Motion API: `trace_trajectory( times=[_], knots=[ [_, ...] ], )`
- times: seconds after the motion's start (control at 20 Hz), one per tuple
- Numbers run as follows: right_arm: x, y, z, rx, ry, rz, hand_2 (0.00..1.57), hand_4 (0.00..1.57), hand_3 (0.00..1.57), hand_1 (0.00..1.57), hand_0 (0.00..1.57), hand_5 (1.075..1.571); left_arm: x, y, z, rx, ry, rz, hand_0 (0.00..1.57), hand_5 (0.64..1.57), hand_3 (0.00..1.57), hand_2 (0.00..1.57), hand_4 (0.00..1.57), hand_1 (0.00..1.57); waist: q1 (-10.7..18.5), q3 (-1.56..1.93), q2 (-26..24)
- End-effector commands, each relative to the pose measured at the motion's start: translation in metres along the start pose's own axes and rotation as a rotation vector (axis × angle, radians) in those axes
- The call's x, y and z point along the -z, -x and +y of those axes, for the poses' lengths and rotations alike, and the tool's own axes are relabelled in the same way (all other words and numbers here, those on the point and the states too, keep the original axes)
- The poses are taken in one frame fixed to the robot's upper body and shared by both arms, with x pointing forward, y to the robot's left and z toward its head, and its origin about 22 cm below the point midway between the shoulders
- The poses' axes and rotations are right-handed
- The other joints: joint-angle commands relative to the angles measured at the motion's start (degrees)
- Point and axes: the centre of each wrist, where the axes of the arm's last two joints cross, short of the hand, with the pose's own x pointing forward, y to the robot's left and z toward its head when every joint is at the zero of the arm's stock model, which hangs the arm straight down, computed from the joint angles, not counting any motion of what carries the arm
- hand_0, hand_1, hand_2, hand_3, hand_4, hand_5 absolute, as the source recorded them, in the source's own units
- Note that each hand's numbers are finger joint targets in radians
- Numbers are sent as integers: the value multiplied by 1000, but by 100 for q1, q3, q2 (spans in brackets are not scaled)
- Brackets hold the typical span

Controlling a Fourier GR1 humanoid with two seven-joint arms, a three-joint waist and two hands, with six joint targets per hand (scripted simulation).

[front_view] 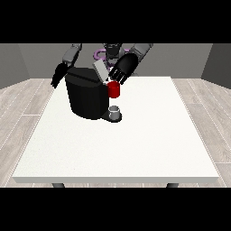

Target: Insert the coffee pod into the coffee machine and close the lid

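The black coffee machine (88, 97) stands at the table's far left of centre. Its grey lid (100, 70) is tilted up and open. A red thing at the machine (114, 90) sits at its front right. The hand at the view's right (123, 66) hovers just above the red thing and beside the lid, with its fingers spread and pointing down. The hand at the view's left (58, 75) hangs by the machine's far left side with straight fingers, holding nothing. A small grey thing (115, 111) stands on the machine's base below the red thing.
The white table (135, 149) stretches wide towards the camera and to the right of the machine. The robot's torso (110, 49) is behind the table's far edge.
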Motion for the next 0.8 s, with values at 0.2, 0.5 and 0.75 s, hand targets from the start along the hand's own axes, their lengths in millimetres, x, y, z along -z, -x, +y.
trace_trajectory(
  times=[0.2,0.5,0.75],
  knots=[
    [0,2,2,-11,6,11,0,115,0,0,0,1571,10,-7,-18,-11,16,10,1187,1571,1196,1230,441,1187,-28,0,-52],
    [-4,10,-8,-2,18,11,0,0,0,0,0,1571,3,4,-9,19,10,-7,1167,1571,1188,1238,412,1167,-40,1,-7],
    [-6,8,8,-1,-5,10,0,0,0,0,0,1571,8,-6,-10,12,-29,3,1225,1571,1206,1261,376,1225,-119,1,52]
  ],
)
